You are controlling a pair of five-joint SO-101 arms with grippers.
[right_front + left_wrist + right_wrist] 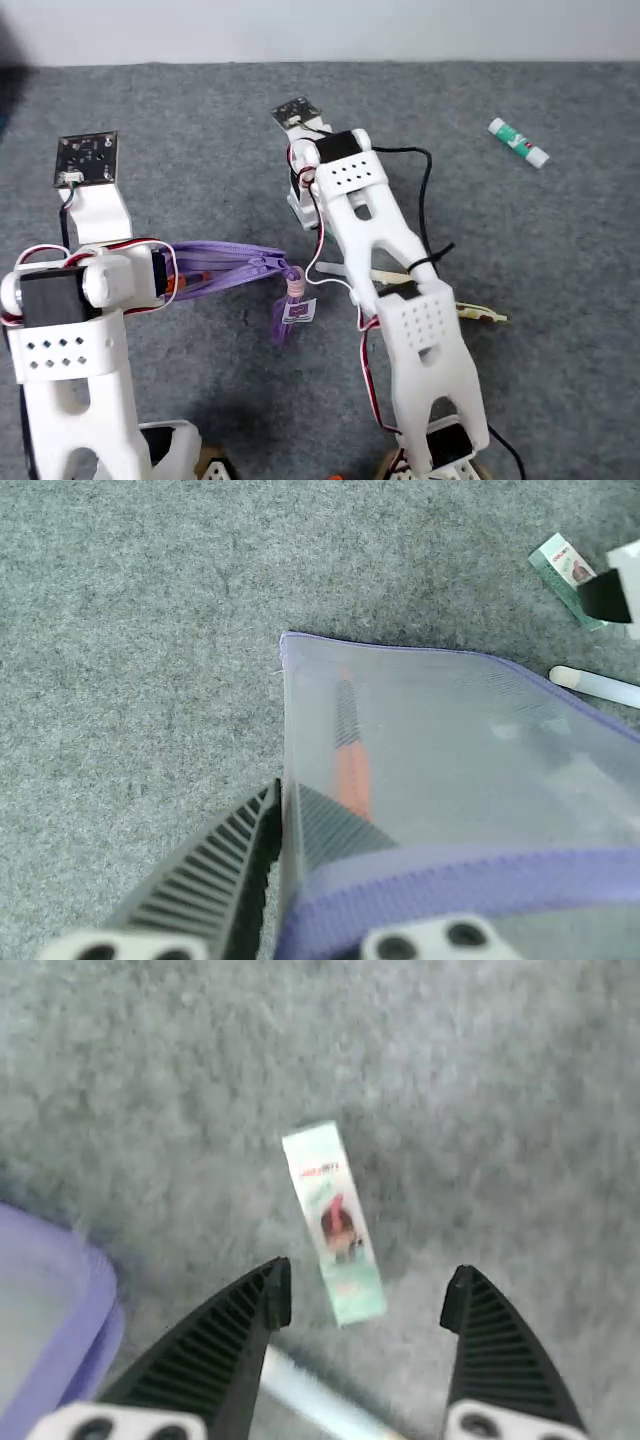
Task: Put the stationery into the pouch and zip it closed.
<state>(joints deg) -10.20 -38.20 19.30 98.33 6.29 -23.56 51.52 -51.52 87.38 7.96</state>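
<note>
Gripping pouch [450, 750], left hand [287, 798]; right hand [368, 1275] agape.

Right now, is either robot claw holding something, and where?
The left gripper clamps the pouch at one end of its zipper edge. The right gripper is open, holding nothing.

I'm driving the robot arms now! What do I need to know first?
Left gripper: shut on the edge of the purple pouch.
Right gripper: open, over the small green box.
Done: an orange pen is inside the pouch.
Left: the box, the pale pen beside it and the glue stick, which lies farther away, need to go in. Then zip the pouch closed.
</note>
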